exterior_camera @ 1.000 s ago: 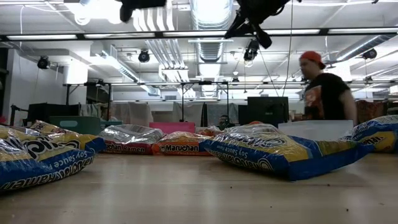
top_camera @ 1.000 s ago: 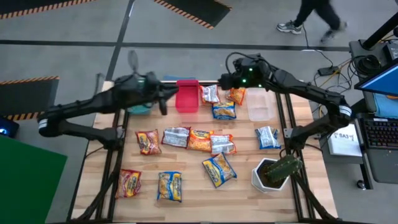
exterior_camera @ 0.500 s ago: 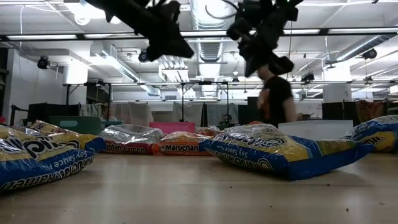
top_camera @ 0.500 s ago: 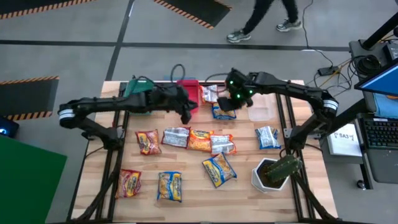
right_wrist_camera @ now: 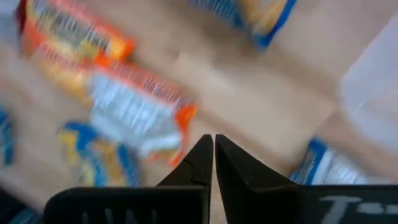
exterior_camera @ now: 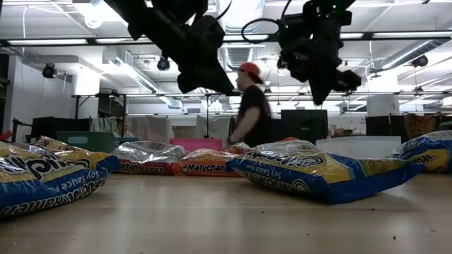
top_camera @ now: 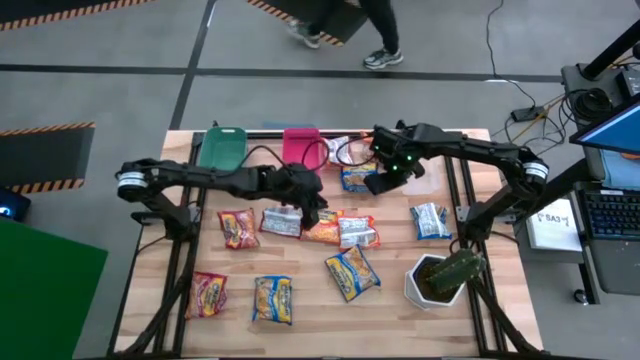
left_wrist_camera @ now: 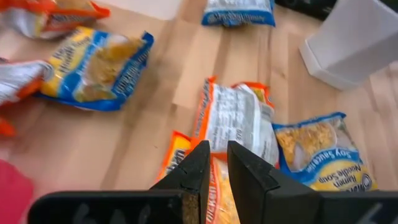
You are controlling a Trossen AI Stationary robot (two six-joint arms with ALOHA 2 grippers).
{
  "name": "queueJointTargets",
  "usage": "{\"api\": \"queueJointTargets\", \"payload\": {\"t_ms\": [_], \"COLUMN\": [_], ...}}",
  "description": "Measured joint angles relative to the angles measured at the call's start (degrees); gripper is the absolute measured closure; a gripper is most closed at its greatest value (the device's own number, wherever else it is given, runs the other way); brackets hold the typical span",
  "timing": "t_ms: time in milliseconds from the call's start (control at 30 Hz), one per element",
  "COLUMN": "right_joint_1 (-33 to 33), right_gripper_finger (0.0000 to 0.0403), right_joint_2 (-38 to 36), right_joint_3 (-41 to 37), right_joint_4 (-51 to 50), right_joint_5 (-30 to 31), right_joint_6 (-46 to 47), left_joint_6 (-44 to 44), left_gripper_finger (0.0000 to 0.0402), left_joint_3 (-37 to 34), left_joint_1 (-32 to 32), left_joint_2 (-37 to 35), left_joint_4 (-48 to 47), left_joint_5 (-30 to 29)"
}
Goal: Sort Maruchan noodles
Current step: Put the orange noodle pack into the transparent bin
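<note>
Maruchan packets lie flat on the wooden table: a row of red (top_camera: 238,227), silver (top_camera: 283,220), orange (top_camera: 322,226) and silver-orange (top_camera: 358,232), with yellow-and-blue ones at the middle (top_camera: 352,272) and farther back (top_camera: 358,178). My left gripper (top_camera: 312,213) hovers above the orange packet (left_wrist_camera: 219,193), fingers nearly together and holding nothing. My right gripper (top_camera: 378,186), shut and empty, hangs beside the far yellow-and-blue packet. In the low view both grippers, the left (exterior_camera: 215,85) and the right (exterior_camera: 328,92), are well above the packets.
Teal bin (top_camera: 220,147), pink bin (top_camera: 302,147) and clear tray (top_camera: 418,170) stand along the far edge. A white pot with a plant (top_camera: 435,280) is at the near right. More packets lie near left (top_camera: 209,294), (top_camera: 272,299) and right (top_camera: 430,220). A person (exterior_camera: 253,106) walks behind the table.
My left gripper has swung from beside the teal bin toward the table's right and near side, coming down over the middle row of packets. My right gripper has moved from the far edge toward the near side and down. The person has walked across behind the table.
</note>
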Motion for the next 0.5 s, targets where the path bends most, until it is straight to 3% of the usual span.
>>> {"api": "queueJointTargets", "payload": {"t_ms": [133, 333, 500], "right_joint_1": [-0.3, -0.22, -0.64], "right_gripper_finger": [0.0394, 0.0391, 0.036], "right_joint_2": [-0.32, 1.09, 5.17], "right_joint_3": [-1.44, -0.5, 3.03], "right_joint_4": [8.47, 26.21, 31.81], "right_joint_5": [5.88, 6.11, 6.22], "right_joint_6": [0.74, 1.01, -1.44], "left_joint_6": [-1.18, -1.41, 0.24], "left_gripper_finger": [0.0363, 0.0363, 0.0363], "left_joint_3": [-0.01, -0.01, -0.02], "left_joint_1": [-0.41, -0.38, -0.37], "left_joint_2": [-0.6, -5.71, -13.68], "left_joint_4": [-0.14, -1.23, -2.76], "left_joint_5": [-0.01, -2.25, -7.7]}}
